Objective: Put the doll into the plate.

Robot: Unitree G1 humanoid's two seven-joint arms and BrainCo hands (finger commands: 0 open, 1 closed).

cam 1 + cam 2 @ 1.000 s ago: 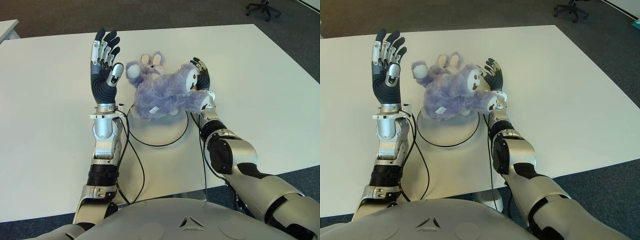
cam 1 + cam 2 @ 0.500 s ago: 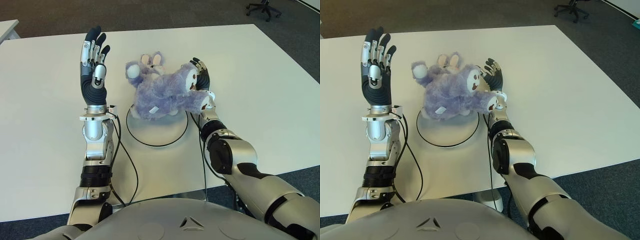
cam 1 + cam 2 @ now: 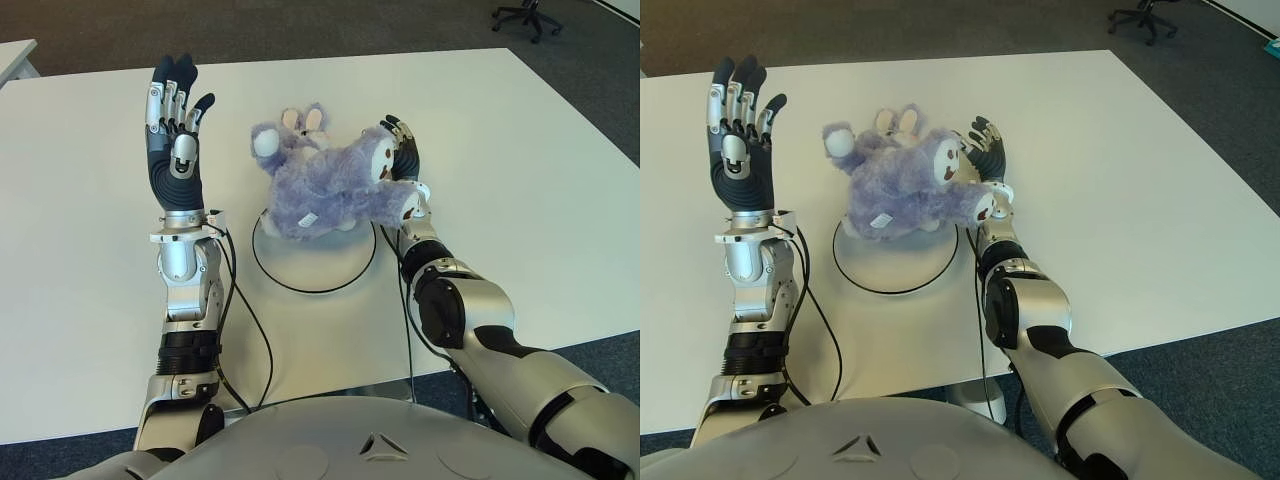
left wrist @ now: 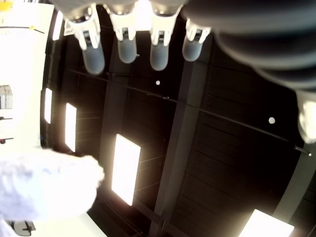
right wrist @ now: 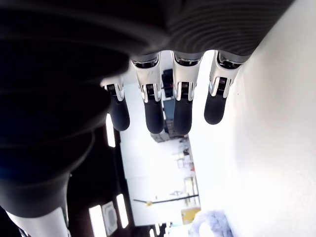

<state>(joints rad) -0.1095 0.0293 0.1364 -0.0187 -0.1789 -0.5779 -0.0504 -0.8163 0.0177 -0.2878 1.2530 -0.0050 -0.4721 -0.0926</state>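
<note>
A white table (image 3: 520,160) over dark carpet fills the view, an office chair (image 3: 527,14) beyond its far corner. The right hand (image 3: 402,165) stands beside the doll's feet, fingers extended and spread, clasping nothing; whether the palm touches the fur I cannot tell. The left hand (image 3: 173,140) is raised upright, well apart on the doll's other side, fingers straight and empty.

The purple plush rabbit (image 3: 325,182) lies partly over the far rim of the round white plate (image 3: 315,265), slumped. Its long axis runs across the table: feet toward the right hand, a white-padded paw (image 3: 265,141) toward the left, ears (image 3: 305,119) pointing away from the robot.

It looks light, soft and squashy, not fragile; the fur may slide in a loose hold. A squeeze around the thick torso should serve best.
</note>
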